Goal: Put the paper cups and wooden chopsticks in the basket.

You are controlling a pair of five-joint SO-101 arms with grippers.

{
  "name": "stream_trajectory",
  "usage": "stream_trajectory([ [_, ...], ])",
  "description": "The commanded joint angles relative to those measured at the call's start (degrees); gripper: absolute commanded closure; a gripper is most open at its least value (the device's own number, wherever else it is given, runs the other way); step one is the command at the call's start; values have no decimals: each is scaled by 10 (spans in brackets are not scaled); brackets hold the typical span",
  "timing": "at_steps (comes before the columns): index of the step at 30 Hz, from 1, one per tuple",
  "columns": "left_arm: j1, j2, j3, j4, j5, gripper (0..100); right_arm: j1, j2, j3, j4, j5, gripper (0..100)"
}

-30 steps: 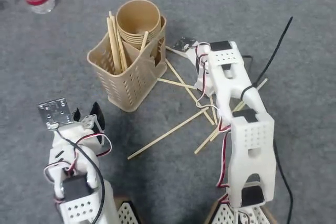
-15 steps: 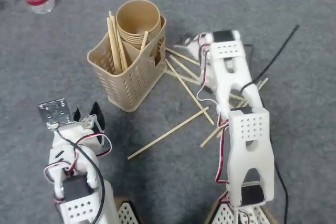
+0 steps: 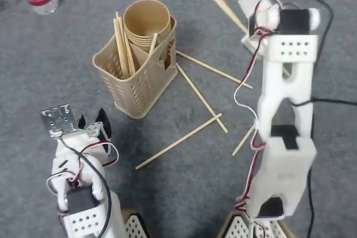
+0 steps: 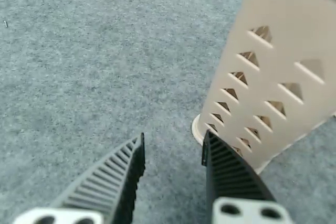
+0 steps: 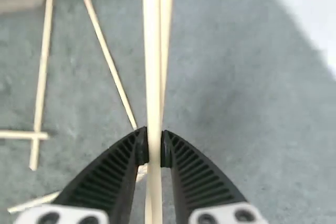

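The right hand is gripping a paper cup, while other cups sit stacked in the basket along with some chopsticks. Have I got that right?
Not quite. The right hand is shut on chopsticks, not a paper cup; the right wrist view shows them clamped between its fingers. The rest holds: paper cups sit stacked in the basket along with some chopsticks.

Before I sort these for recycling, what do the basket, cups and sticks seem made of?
Basket: likely plastic, beige and matte, with evenly moulded slots. Cups: probably brown paper, going by the thin rims of the nested stack. Sticks: pale bare wood or bamboo by their dull straw colour; grain cannot be made out.
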State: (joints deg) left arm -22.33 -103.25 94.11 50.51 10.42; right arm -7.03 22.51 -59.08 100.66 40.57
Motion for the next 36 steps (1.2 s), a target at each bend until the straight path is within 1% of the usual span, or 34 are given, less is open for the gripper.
stream_trajectory([
  [1, 3, -10, -6, -14, -5, 831, -68, -90, -40, 16, -47, 991],
  [5, 3, -10, -5, -14, -5, 855, -163, -152, -84, -3, -98, 991],
  [10, 3, -10, -5, -14, -6, 874, -277, -177, -104, -93, -152, 991],
  [15, 2, -10, -5, -16, -4, 872, -351, -143, -55, -196, -200, 991],
  [18, 0, -10, -5, -16, -4, 870, -383, -103, -26, -283, -207, 991],
  [21, -1, -10, -5, -17, -4, 870, -400, -58, -7, -364, -207, 992],
  [23, -1, -10, -5, -17, -4, 870, -400, -29, -2, -394, -223, 992],
  [26, -1, -10, -5, -17, -4, 870, -388, 7, -1, -410, -262, 992],
  [32, 1, -10, -5, -17, -4, 870, -365, 80, -4, -454, -228, 992],
  [36, 1, -10, -5, -17, -4, 870, -355, 100, 0, -444, -252, 992],
])
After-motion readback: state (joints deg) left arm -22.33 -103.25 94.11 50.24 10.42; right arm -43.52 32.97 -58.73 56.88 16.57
